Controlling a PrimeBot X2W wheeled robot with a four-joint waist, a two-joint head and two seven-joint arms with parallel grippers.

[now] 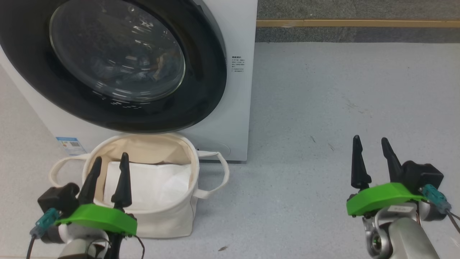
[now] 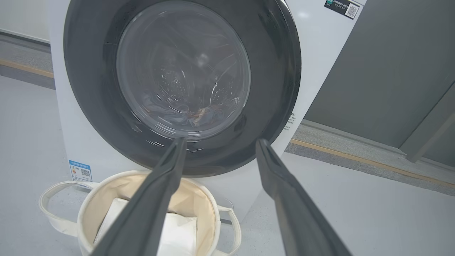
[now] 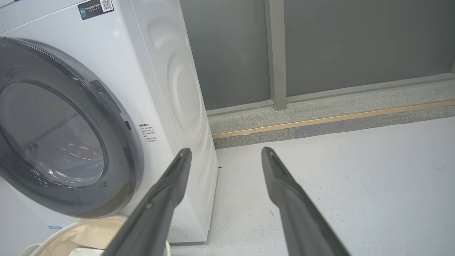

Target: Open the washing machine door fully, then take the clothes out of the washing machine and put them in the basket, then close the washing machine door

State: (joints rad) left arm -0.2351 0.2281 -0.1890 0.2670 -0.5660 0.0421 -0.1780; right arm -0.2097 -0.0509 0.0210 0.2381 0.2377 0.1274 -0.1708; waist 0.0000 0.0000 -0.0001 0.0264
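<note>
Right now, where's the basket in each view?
Head view: basket at lower left, partly behind the left tool.
Left wrist view: bottom left, partly behind that tool.
Right wrist view: bottom-left corner, cut off by the picture's edge.
Shared landmark: the round black door, just above the basket in all three.

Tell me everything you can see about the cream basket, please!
The round cream canvas basket stands upright on the speckled grey floor, in front of the white washing machine, below its black-rimmed round door. It looks soft, with two looped fabric handles at its sides. Inside lies a flat white liner sheet, nothing else.
</note>
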